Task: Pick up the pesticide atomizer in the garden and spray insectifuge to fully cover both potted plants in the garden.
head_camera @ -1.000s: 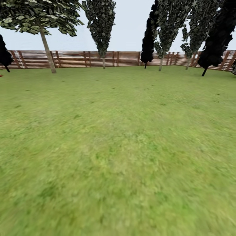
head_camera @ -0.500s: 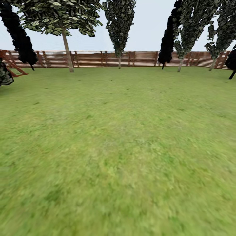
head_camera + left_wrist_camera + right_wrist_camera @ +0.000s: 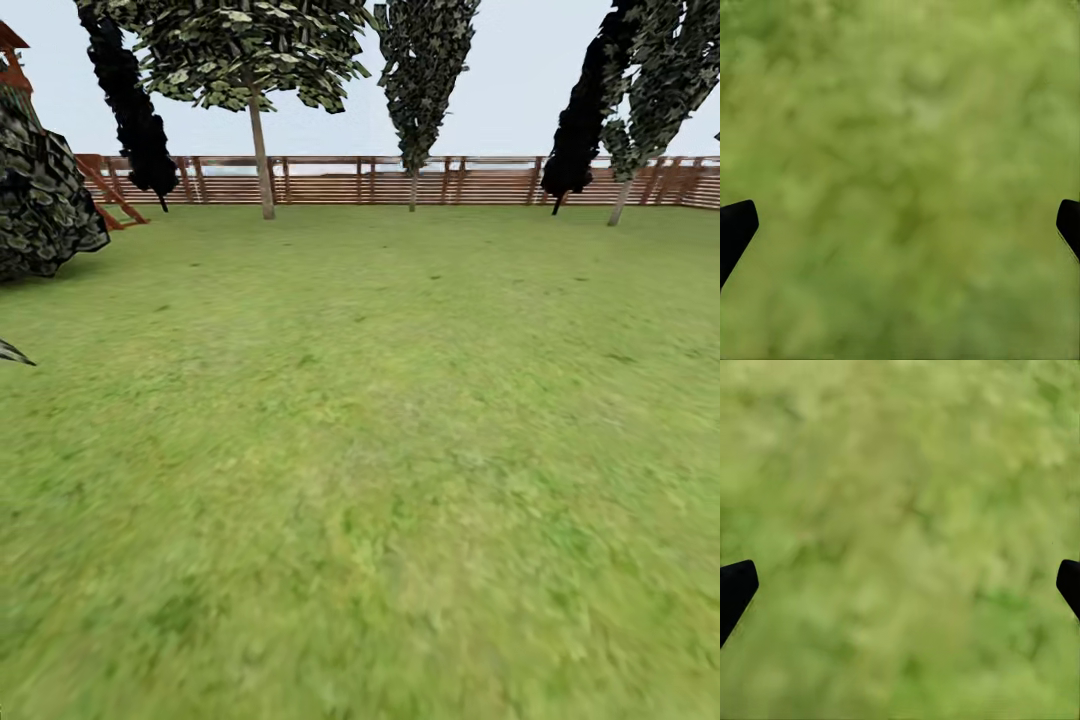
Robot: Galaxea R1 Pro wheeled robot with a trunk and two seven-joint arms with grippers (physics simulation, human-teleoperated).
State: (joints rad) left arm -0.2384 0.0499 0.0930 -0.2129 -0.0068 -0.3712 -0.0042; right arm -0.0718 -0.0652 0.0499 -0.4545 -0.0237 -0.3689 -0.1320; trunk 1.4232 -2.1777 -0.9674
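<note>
A wide lawn (image 3: 380,450) runs to a brown slatted fence (image 3: 400,180), with a row of trees (image 3: 250,60) standing just in front of the fence and a large dark shrub (image 3: 40,200) at the fence's left end. The left claw (image 3: 900,225) and right claw (image 3: 900,585) each hang spread wide over bare grass, holding nothing. No sprayer bottle or potted plants can be seen on the stretch of lawn before the fence, so the robot appears to be searching; a slow, steady sweep of the base and head would likely find them soonest.
</note>
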